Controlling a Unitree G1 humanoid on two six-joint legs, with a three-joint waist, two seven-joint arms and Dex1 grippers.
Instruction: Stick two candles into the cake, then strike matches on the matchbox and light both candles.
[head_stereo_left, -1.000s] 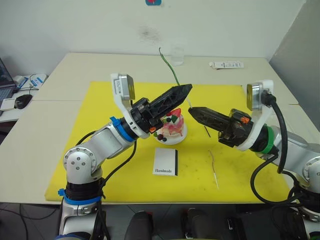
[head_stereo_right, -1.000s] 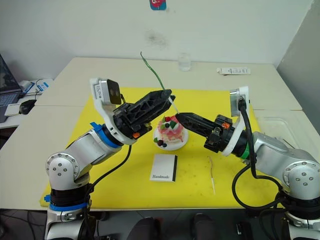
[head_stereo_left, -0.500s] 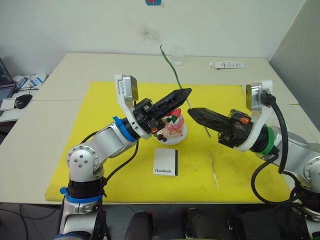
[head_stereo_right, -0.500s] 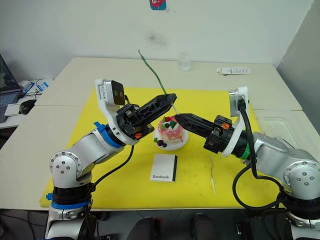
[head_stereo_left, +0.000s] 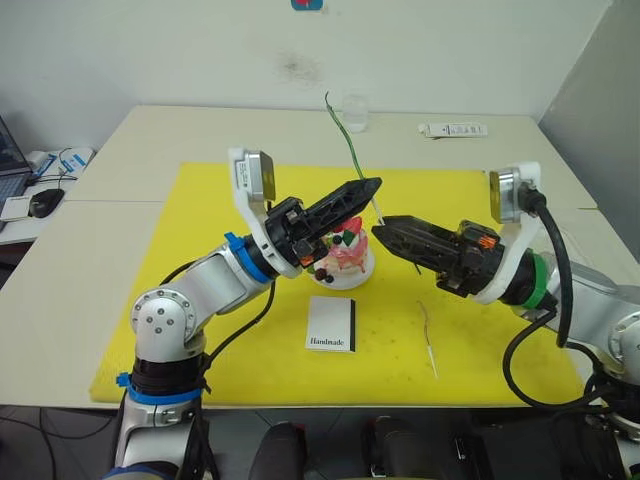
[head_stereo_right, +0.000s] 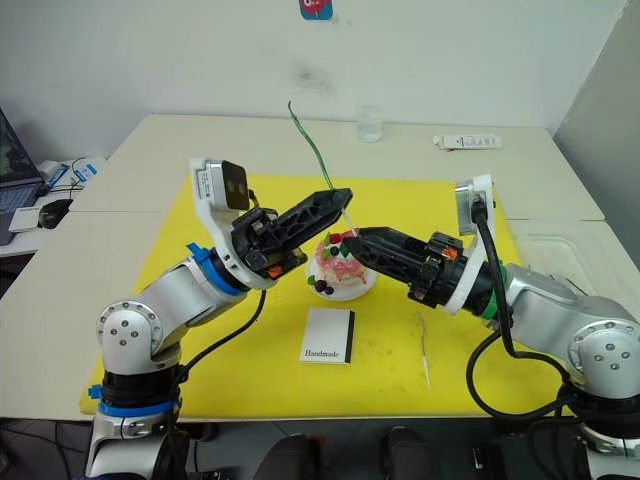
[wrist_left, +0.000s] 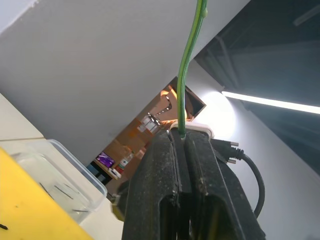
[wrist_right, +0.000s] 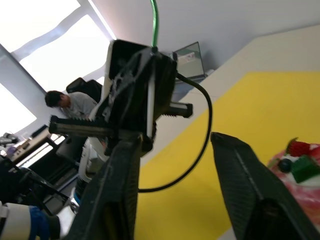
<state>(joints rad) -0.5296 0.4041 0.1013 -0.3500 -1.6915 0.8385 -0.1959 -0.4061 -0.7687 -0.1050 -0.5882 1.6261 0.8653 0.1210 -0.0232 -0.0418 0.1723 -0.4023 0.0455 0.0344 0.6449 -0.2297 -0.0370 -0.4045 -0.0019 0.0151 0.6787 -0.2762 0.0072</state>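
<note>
My left gripper (head_stereo_left: 374, 186) is shut on the greenish candle (head_stereo_left: 348, 145), which rises wavy above the fingers; the left wrist view shows the candle (wrist_left: 187, 75) pinched between them. Its white end (head_stereo_left: 378, 208) pokes out below, just above the pink cake (head_stereo_left: 343, 250) on its white plate (head_stereo_left: 345, 281). My right gripper (head_stereo_left: 383, 228) is open right beside that end, fingers (wrist_right: 117, 200) apart with nothing held. The pinkish candle (head_stereo_left: 428, 335) lies on the mat to the right. The matchbox (head_stereo_left: 331, 323) lies in front of the cake. I cannot make out the matches.
Everything sits on a yellow mat (head_stereo_left: 190, 300) on a white table. A clear glass (head_stereo_left: 355, 112) and a white flat object (head_stereo_left: 452, 129) stand at the back. A mouse (head_stereo_left: 45, 201) lies far left, a clear bin (head_stereo_right: 560, 250) at the right. A person (wrist_right: 65, 102) sits in the background.
My left gripper closed on the greenish candle, then my right gripper opened and let go of its white end. Both arms stayed near the cake.
</note>
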